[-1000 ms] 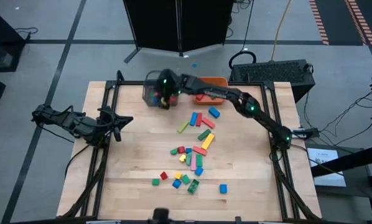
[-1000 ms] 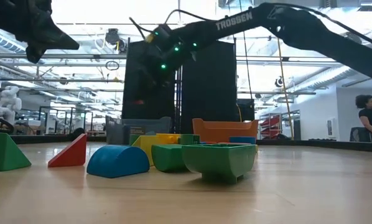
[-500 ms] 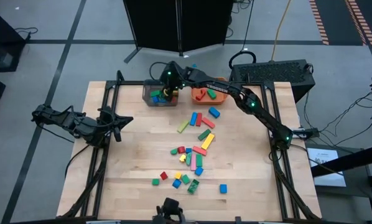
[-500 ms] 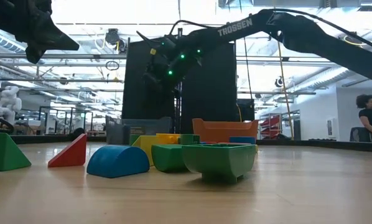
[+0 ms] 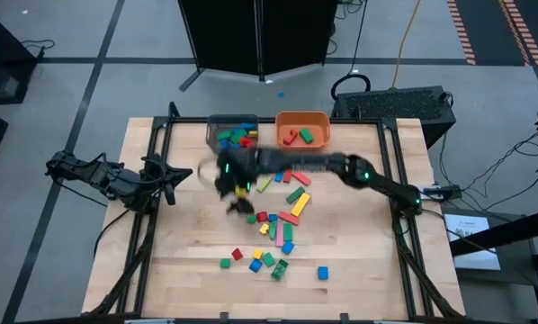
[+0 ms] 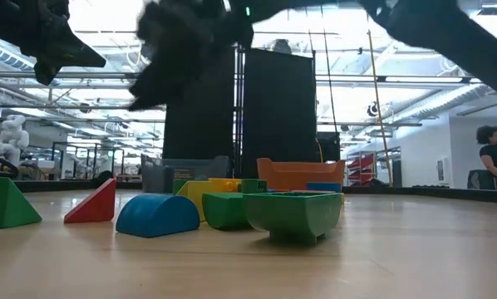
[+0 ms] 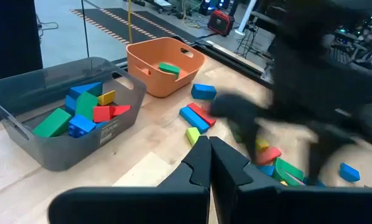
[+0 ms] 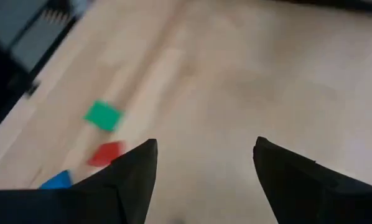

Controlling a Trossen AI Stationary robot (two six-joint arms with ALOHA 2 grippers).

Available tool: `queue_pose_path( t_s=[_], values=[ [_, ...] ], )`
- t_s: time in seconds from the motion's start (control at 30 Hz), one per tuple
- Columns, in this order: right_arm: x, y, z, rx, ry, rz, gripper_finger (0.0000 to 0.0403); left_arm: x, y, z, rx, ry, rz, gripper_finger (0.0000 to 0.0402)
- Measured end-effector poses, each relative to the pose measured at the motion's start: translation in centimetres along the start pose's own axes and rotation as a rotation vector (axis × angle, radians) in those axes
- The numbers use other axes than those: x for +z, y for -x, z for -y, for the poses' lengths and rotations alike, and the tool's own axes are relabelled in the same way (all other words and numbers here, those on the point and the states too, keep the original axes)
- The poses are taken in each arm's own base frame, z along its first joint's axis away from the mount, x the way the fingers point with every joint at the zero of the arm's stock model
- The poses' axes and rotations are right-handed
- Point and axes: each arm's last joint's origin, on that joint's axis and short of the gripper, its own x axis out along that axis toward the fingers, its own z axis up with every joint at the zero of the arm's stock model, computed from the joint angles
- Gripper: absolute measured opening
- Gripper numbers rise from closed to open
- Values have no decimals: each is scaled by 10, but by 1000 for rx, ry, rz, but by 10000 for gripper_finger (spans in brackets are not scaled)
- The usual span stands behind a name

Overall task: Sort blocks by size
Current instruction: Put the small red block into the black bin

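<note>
Swinging away from the grey bin (image 5: pixel 231 135), the right gripper (image 5: pixel 236 187) now hangs over the bare wood on the near side of it, where a second ago it sat right over that bin. That reads as a drop made and a run back for the next piece. Its own wrist view shows the two dark fingers (image 8: pixel 131 176) standing wide apart with nothing between them, just tabletop and a few blurred blocks beyond. Nothing held, nothing touched.

The grey bin carries a heap of green, blue, red and yellow pieces; the orange bin (image 5: pixel 302 130) just beside it has a couple more. Most of the blocks (image 5: pixel 285 209) lie scattered on the table (image 5: pixel 359 261) well in front of the grey bin, so plenty remains to sort.

The left gripper (image 5: pixel 172 176) waits off to the side of the grey bin, fingers pressed together, empty.
</note>
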Motion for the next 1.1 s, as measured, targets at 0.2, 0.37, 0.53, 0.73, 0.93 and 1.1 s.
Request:
queue_pose_path(
  t_s=[0.2,0.37,0.53,0.73,0.93,1.1],
  values=[
    [6,-45,-63,-1,217,-71,259,0,0,0,0,0,0,0],
    [4,-57,-70,24,155,-72,259,0,0,0,1,-2,-2,0],
    [1,-69,-81,37,150,-88,259,0,0,0,1,-4,-4,0],
    [-15,-97,-90,99,37,-133,259,-1,0,0,2,-5,-5,0],
    [-16,-100,-89,68,19,-139,259,-2,-1,0,-2,-6,-9,0],
    [-18,-102,-91,55,14,-147,258,-9,-4,-1,-3,-1,-33,0]
  ],
)
